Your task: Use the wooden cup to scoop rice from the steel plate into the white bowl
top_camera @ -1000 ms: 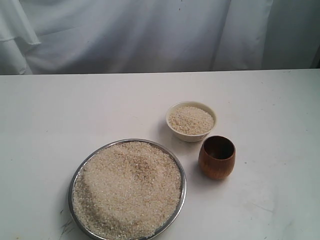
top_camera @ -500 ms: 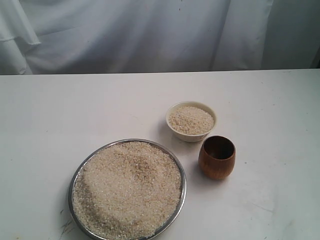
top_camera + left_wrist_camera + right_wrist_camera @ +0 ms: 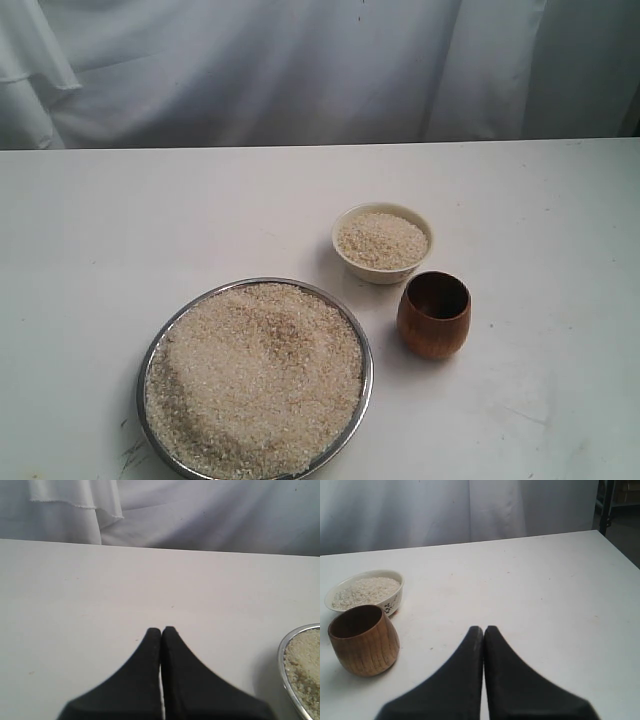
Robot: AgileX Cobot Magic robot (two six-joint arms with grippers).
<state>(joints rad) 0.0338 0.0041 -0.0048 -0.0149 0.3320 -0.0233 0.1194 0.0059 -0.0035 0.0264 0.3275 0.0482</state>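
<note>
The steel plate (image 3: 362,345) sits at the front of the table, heaped with rice (image 3: 255,375). Behind it to the right stands the white bowl (image 3: 383,268), filled with rice. The wooden cup (image 3: 434,316) stands upright and empty just in front of the bowl. Neither arm shows in the exterior view. My left gripper (image 3: 161,629) is shut with nothing in it, over bare table, the plate's rim (image 3: 283,652) off to one side. My right gripper (image 3: 483,628) is shut and empty, apart from the cup (image 3: 364,640) and bowl (image 3: 367,592).
A white cloth (image 3: 300,70) hangs behind the table's far edge. The table's right edge (image 3: 617,555) drops to a dark floor. Faint scuff marks (image 3: 130,455) lie beside the plate.
</note>
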